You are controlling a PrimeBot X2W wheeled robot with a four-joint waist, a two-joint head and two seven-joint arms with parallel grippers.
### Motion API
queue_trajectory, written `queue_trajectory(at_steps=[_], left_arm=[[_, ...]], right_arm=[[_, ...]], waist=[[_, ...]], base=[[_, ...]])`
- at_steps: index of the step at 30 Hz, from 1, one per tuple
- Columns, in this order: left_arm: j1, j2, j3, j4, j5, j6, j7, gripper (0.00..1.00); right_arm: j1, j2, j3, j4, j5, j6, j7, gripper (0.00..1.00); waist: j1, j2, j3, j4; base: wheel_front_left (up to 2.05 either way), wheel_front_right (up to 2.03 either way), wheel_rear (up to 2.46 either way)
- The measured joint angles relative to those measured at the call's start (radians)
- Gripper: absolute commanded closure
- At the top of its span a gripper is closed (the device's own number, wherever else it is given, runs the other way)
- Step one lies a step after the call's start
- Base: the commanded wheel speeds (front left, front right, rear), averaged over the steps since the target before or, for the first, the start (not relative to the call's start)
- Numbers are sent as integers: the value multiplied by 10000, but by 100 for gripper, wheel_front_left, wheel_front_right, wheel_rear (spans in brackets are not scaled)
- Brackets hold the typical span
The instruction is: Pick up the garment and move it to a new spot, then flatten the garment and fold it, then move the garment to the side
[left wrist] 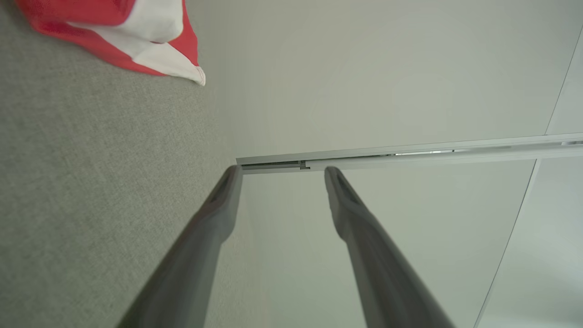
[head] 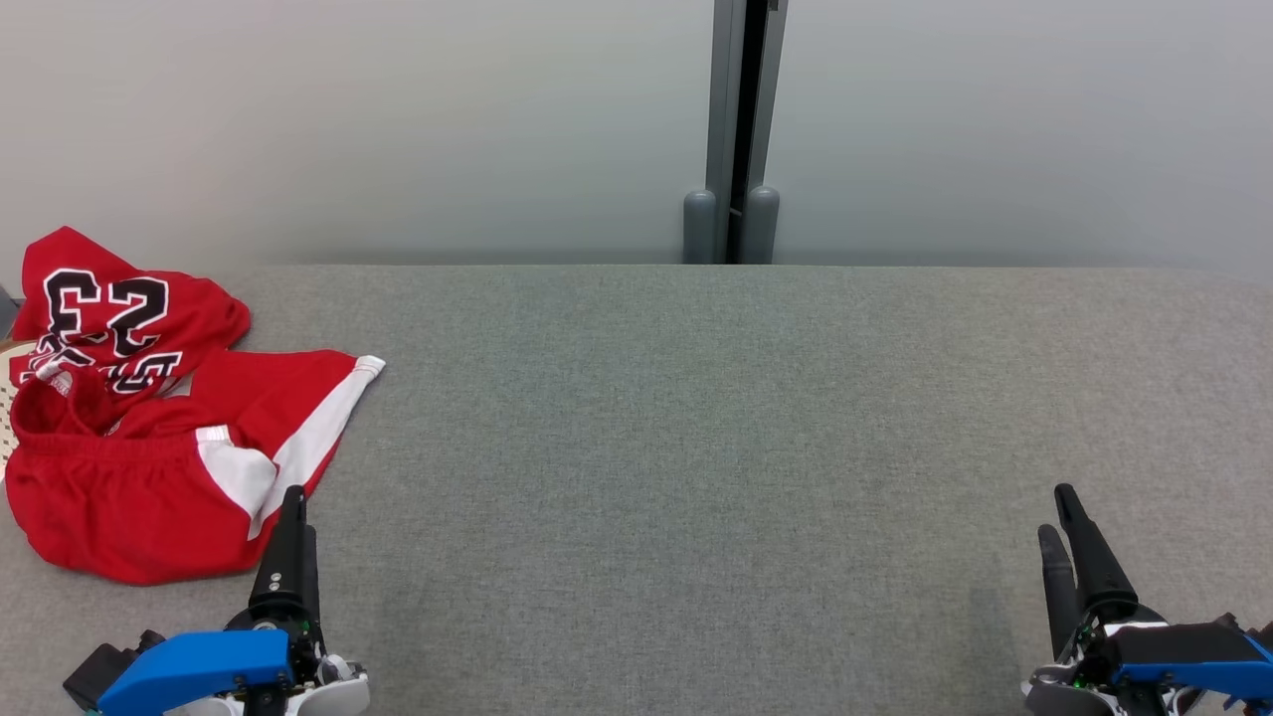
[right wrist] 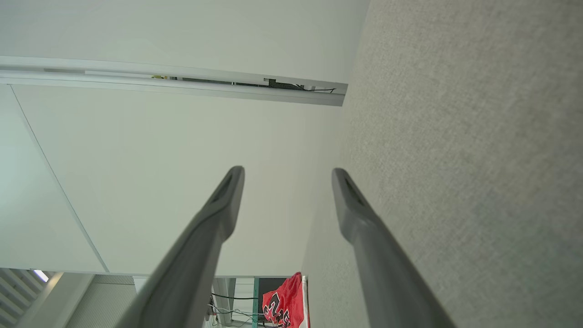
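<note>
The garment [head: 149, 438] is a red piece with white side stripes and black numbers, lying crumpled at the far left of the grey table [head: 696, 418]. A red and white corner of the garment [left wrist: 150, 41] appears at the top left of the left wrist view, and a small red part [right wrist: 284, 303] sits low in the right wrist view. My left gripper [head: 290, 497] is at the lower left, open and empty, its tip just right of the garment's near edge. At the lower right my right gripper [head: 1059, 512] stands open with nothing between its fingers, far from the garment.
A pale wall with a grey vertical post [head: 736, 129] rises behind the table's far edge. The grey fabric surface runs wide between the two grippers. A pale rounded object [head: 8, 398] peeks out under the garment at the left edge.
</note>
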Motion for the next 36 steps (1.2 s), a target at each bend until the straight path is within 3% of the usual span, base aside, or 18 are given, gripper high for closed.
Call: queue_trajectory(at_steps=[18,36], left_arm=[[-63,12,-573,-677,3749,219,-734,0],[-23,29,-1258,-476,7367,453,-1348,0]], right_arm=[[36,-6,-13,-878,-3856,2,-740,0],[194,-13,299,-890,-7342,2,-1348,0]], waist=[[0,0,21,57],[0,0,73,76]], base=[[0,0,0],[0,0,0]])
